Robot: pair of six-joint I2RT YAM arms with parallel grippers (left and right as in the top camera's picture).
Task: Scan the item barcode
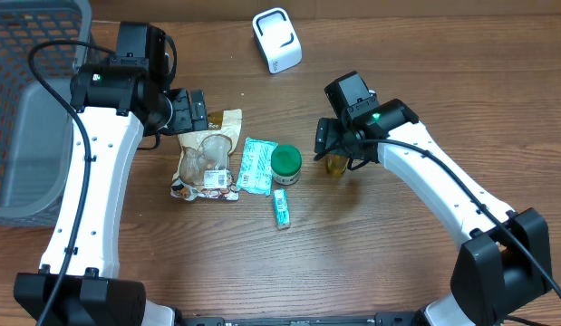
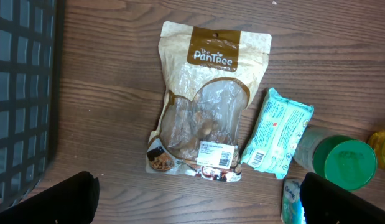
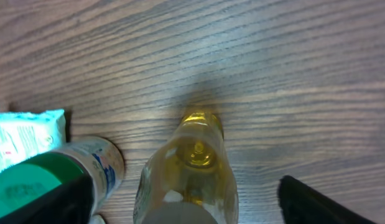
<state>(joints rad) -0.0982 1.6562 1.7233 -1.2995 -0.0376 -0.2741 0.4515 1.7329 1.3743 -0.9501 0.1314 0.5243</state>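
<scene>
Item: a yellow bottle (image 1: pixel 335 164) is seen upright on the tabletop (image 1: pixel 398 54), right of centre, under the right wrist.
Right fingers (image 3: pixel 316 200): held apart on either side of the bottle, a gap left on each side; nothing is gripped.
Closest obstacle: a green-lidded jar (image 1: pixel 285 163) is set just beside the bottle, close to one finger.
Further out: a teal packet (image 1: pixel 256 165), a snack pouch (image 1: pixel 207 156) and a small tube (image 1: pixel 280 207) are laid nearby.
Left fingers (image 2: pixel 61 202): spread wide above the pouch, empty.
Scanner (image 1: pixel 276 39): placed well apart, at the far edge.
</scene>
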